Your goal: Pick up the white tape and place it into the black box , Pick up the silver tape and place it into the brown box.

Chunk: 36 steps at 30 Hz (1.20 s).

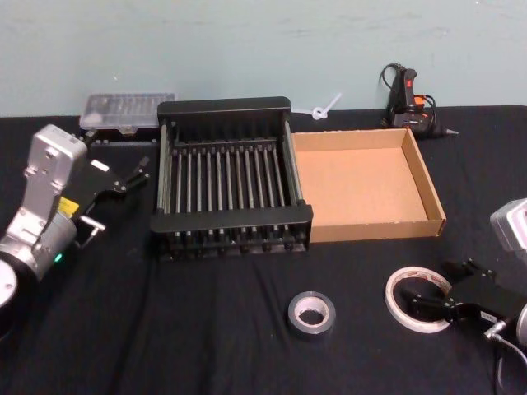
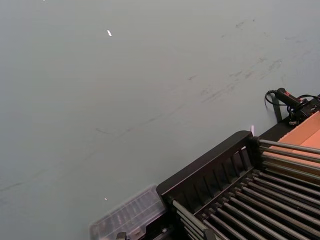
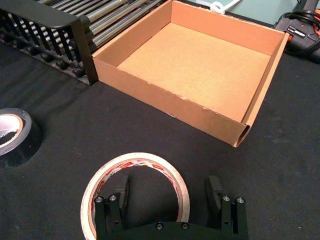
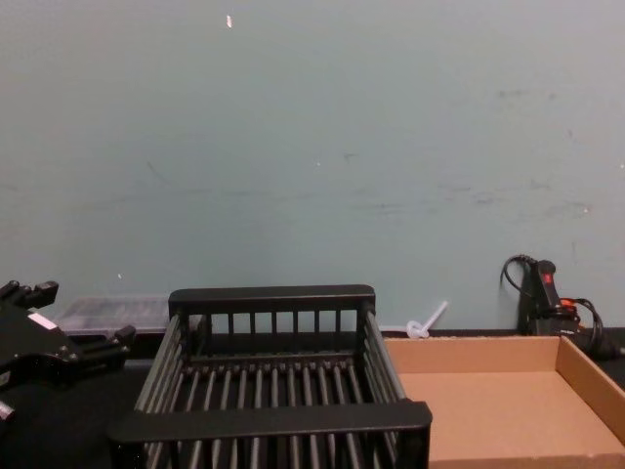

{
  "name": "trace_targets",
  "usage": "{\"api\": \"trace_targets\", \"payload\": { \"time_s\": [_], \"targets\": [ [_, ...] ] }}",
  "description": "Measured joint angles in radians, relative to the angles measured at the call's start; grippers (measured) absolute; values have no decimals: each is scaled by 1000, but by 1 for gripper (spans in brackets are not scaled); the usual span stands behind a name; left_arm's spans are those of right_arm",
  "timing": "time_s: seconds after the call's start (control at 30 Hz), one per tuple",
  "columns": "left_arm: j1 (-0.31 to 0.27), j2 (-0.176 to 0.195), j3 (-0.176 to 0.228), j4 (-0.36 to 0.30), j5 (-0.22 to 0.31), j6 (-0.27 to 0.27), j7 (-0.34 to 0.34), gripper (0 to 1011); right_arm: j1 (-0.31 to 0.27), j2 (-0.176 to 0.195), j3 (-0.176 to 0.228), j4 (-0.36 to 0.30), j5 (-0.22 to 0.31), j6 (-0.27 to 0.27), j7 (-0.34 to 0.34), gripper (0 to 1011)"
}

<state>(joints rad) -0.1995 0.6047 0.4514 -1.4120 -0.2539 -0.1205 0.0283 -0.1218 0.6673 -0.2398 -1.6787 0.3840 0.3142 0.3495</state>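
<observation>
White tape [image 1: 417, 299] and silver tape [image 1: 311, 315] both lie flat on the black table [image 1: 206, 329], so neither placement is done as far as the pictures show.

At the far left, the left gripper [image 1: 123, 175] hangs raised beside the black box's left wall, jaws spread and holding nothing; I judge it idle for now. Just right of it, the black box [image 1: 233, 105] stands with only its barred floor inside, and behind its left corner sits a clear plastic case [image 1: 128, 110]. Touching the crate's right side, the brown box [image 1: 435, 202] shows a bare cardboard floor.

Nearer the robot, the silver tape rests well apart from both boxes, roughly in front of the seam between them, untouched. To its right lies the white tape, near the front right of the table. The right gripper [image 3: 167, 192] is down at it with jaws spread: one finger [image 3: 120, 190] sits inside the ring and the other outside, straddling the near side of the roll, not yet pinching it.

My reading: the first pick is just being set up, with the grasp, the carry left to the black box, and the whole silver-tape step left.
</observation>
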Motion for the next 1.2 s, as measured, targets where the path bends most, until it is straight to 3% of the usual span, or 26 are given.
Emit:
{"api": "trace_targets", "payload": {
  "time_s": [1.2],
  "targets": [
    [0,0,0,0,0,0,0,1001,2,-15,7,9,-11,14,24,984]
  ]
}}
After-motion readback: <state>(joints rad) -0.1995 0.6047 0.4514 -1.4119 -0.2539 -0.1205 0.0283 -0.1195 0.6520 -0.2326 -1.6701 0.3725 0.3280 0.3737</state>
